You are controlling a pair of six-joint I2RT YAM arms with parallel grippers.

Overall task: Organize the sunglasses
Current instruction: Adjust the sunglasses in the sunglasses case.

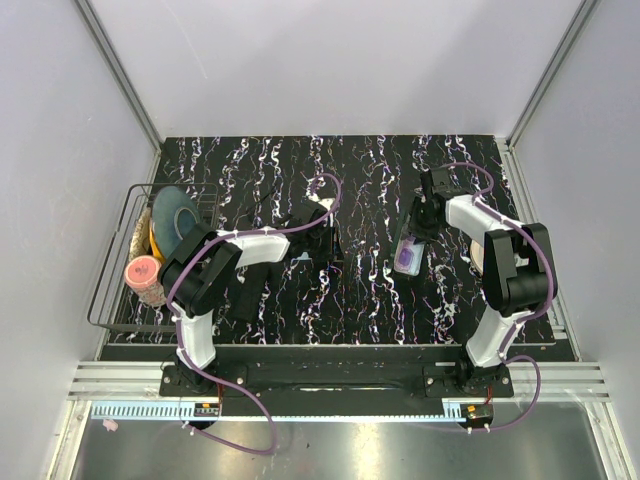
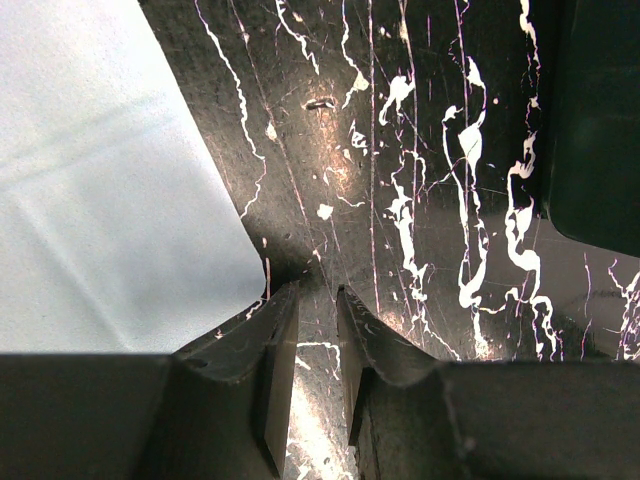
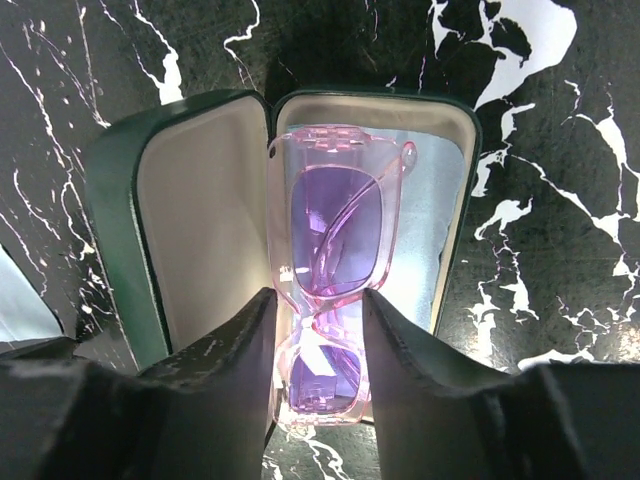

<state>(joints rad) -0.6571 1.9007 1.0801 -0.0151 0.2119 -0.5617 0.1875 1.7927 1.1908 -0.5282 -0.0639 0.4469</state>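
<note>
Pink-framed sunglasses [image 3: 335, 230] with purple lenses lie folded in the right half of an open green case [image 3: 190, 200], on a pale cloth lining. My right gripper [image 3: 318, 295] is above them, its two fingers open over the bridge. From above, the sunglasses [image 1: 408, 257] and the right gripper [image 1: 417, 228] sit right of the table's centre. My left gripper [image 2: 318, 290] hovers low over the black marbled tabletop [image 2: 420, 200], jaws a narrow gap apart with nothing between them. In the top view the left gripper [image 1: 322, 228] is near the middle.
A wire basket [image 1: 108, 295] at the table's left edge holds a teal round thing [image 1: 175, 215], a pink thing [image 1: 143, 272] and something yellow. A dark green object [image 2: 600, 120] lies just right of the left gripper. A pale surface [image 2: 100, 200] fills that view's upper left.
</note>
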